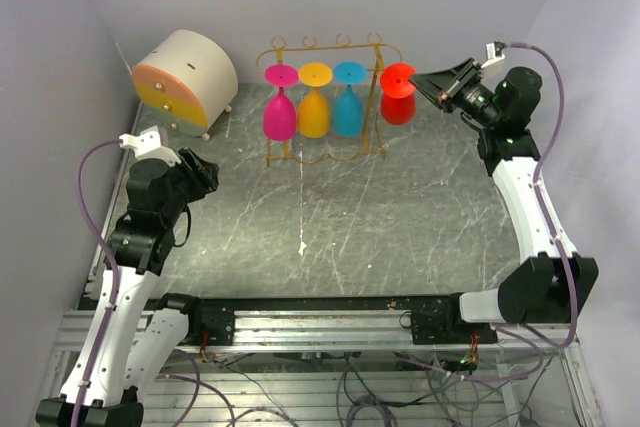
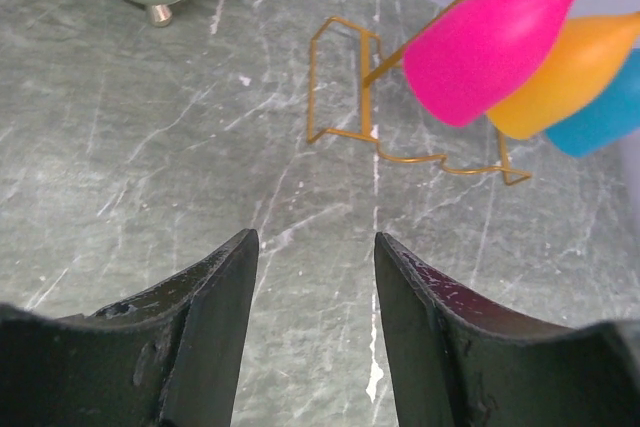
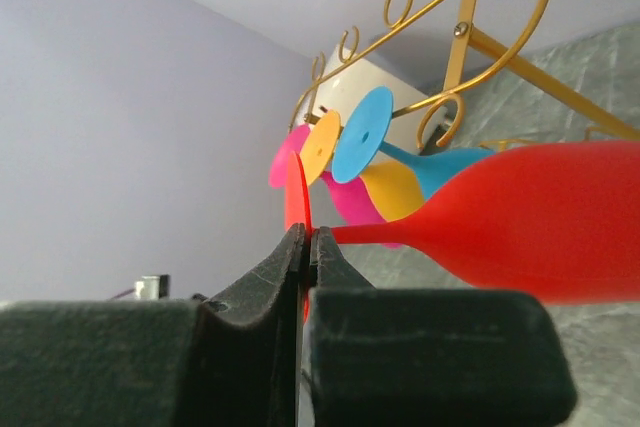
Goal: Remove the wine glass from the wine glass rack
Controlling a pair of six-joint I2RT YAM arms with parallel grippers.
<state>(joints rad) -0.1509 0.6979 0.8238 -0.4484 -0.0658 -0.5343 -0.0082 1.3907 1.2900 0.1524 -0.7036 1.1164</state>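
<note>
A red wine glass point(image 1: 398, 97) hangs upside down in the air, just right of the golden wire wine glass rack point(image 1: 330, 158). My right gripper point(image 1: 416, 78) is shut on the edge of its round foot. In the right wrist view the fingertips point(image 3: 308, 237) pinch the thin red disc and the red bowl point(image 3: 540, 222) points right, in front of the rack's curled rail point(image 3: 500, 7). My left gripper point(image 1: 205, 172) is open and holds nothing. It hovers over the table left of the rack, and bare table shows between its fingers point(image 2: 315, 247).
Pink point(image 1: 279, 112), orange point(image 1: 314, 107) and blue point(image 1: 348, 107) glasses hang upside down on the rack. A cream round drawer box point(image 1: 185, 77) with yellow and orange fronts stands at the back left. Walls close in on the left, back and right.
</note>
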